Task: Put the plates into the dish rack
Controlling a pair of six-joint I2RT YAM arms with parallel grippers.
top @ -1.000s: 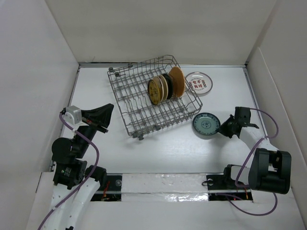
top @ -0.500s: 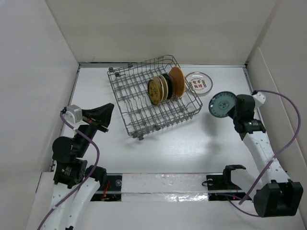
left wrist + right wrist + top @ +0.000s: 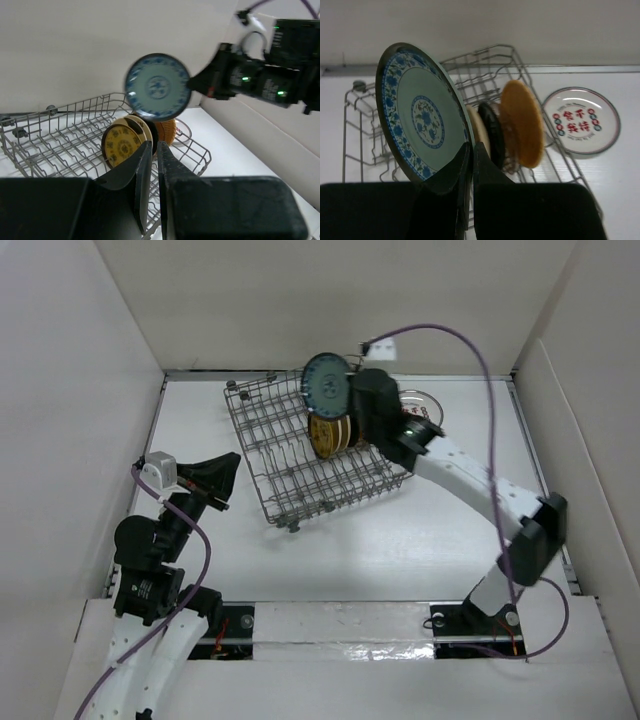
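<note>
1. found the teal patterned plate [image 3: 327, 383] up in the air on edge, over the far side of the dish rack [image 3: 280, 445], clear of the tines and not yet slotted in.
2. saw it gripped at the rim by the right hand [image 3: 347, 393], fingers [image 3: 454, 176] clenched on the plate's right edge, one on each face.
3. noted its patterned face turned toward the left arm's side, full-on in the left wrist view.
4. counted at least five plates standing upright between the tines just below it, among them the patterned yellow plate [image 3: 323, 433] in front, then the cream plate [image 3: 479, 131], the black plate [image 3: 494, 137] and the orange-brown plate [image 3: 522, 125] at the back.
5. found that row packed close together toward the rack's right end, with the rest of the wire slots bare.
6. saw the rack sitting skewed on the white counter [image 3: 400, 540].
7. spotted the white plate with red marks [image 3: 581, 120] lying flat on the counter just beside the rack's right side, partly hidden under the right arm from above.
8. found the left hand [image 3: 228, 466] high near the counter's left edge, well apart from the rack, pointed toward it, fingers pressed almost together on nothing.
</note>
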